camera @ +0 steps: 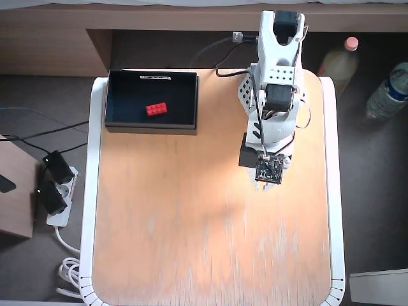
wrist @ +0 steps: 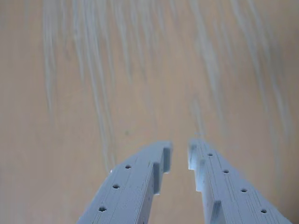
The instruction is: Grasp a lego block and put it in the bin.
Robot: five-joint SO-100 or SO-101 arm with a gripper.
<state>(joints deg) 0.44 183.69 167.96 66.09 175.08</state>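
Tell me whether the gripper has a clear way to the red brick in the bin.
Probably yes. The red brick lies alone inside the open-topped bin, and the bare table between it and the gripper holds nothing; only the bin's low wall must be cleared from above.

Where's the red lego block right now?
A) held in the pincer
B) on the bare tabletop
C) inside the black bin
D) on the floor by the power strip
C: the overhead view shows the lego block lying on the dark floor of the bin, while the wrist view shows the pincer holding nothing over bare wood.
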